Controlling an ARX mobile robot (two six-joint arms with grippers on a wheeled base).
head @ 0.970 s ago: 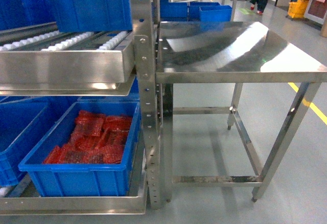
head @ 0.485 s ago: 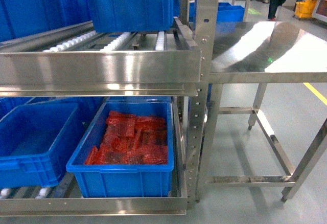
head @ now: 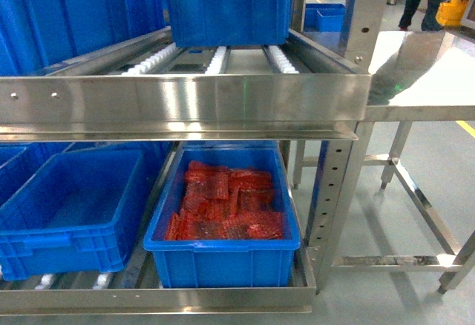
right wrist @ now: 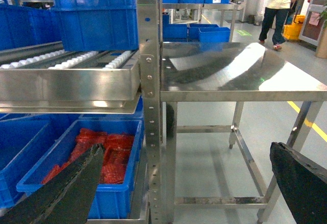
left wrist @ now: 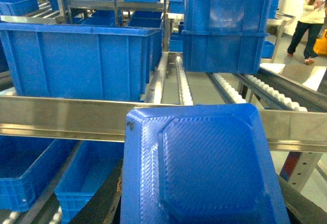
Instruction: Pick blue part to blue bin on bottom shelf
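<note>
Blue part (left wrist: 204,168) fills my left wrist view, carried at the left gripper and facing the rack.

The blue part, a ribbed tray-like piece, sits close under that camera; I cannot see the left gripper's fingers, so I cannot tell how it is clamped. My right gripper (right wrist: 189,183) stands released, its two dark fingers (right wrist: 66,188) spread wide with nothing between them. On the bottom shelf (head: 223,297), a grey steel tier with a raised rim, one blue bin (head: 70,210) has nothing in it and the bin beside it (head: 223,254) holds red parts (head: 223,202). Above runs a roller tier (head: 223,61) carrying more blue crates (head: 226,6). A steel counter (right wrist: 235,73) stands just right of the rack on a grey floor (right wrist: 204,152), and a person (right wrist: 276,9) stands far back.
</note>
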